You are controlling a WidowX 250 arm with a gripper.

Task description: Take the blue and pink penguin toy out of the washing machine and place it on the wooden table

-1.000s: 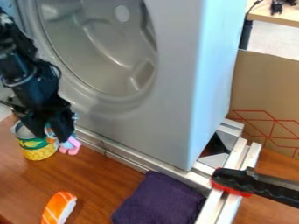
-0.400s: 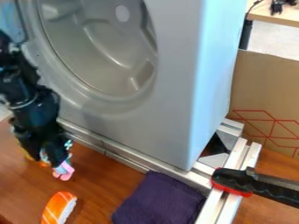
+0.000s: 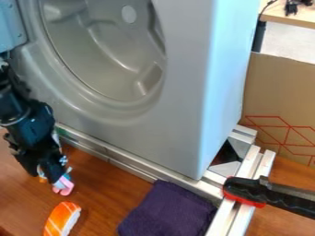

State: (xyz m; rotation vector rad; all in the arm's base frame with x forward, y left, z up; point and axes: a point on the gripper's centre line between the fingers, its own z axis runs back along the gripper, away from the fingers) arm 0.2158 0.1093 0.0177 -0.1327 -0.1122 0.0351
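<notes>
Toward the left edge, below a smooth grey moulded panel, the black two-finger pincer hangs low over the tabletop, its tips grasping a small toy with rounded pink ends and light-blue parts. The tabletop is brown wood with a fine streaky grain. Just in front of the toy lies a piece of toy sushi, orange with pale stripes over a white side. Farther right is a folded dark purple cloth, soft and matte, near silvery metal rails that run along the foot of the panel. A black clamp handle with a red edge crosses the rails at right, and a brown cardboard sheet printed with red lines stands behind. Compared with the earlier frames, the pincer has come forward and down, bringing the toy away from an open metal can with a yellow and green label and nearer the sushi. The panel's broad, rounded basin has stepped contours and holds a pale round disc near its top.
</notes>
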